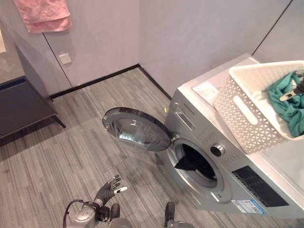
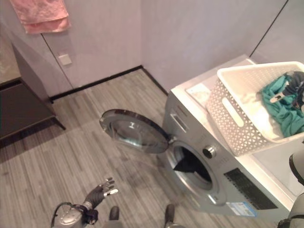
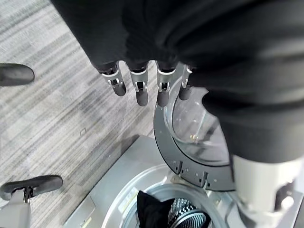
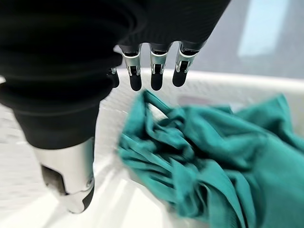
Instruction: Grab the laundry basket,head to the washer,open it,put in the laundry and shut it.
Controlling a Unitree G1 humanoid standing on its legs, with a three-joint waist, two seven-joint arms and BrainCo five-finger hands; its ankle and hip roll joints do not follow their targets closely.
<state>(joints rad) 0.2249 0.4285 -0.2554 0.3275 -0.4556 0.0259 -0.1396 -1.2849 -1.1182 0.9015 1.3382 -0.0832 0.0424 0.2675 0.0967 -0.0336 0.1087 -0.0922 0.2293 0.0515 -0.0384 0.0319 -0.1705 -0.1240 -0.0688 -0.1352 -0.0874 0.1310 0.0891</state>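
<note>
White lattice plastic, slot handle in its side: the basket [image 1: 247,114] sits atop the washer [image 1: 223,175], near the front edge, above the control panel. Inside it, a rumpled teal cloth [image 4: 199,161] w/ deep folds, lying on sth pale; in the head views the dark R hand shows over the teal.

R hand [image 4: 152,71] hovers over the basket, fingers straight, spread and empty, dark tips just above the teal cloth, not touching as far as the wrist view shows.

Washer: silver-grey front-loader, round door [image 1: 137,128] swung wide open twd the robot's left, glass bowl facing sideways. A black garment [image 1: 192,162] hangs in the drum mouth, part draped over the lower rim. Knob and dark display on the front panel; a sticker at the lower corner.

L hand [image 1: 110,188] low by the robot's side, out over the grey plank floor [image 1: 57,152], well apart from the door; fingers straight and relaxed, holding nothing.

Bkgd: pink towel [image 1: 43,15] on the wall at upper left, dark cabinet [image 1: 23,102] below it.
</note>
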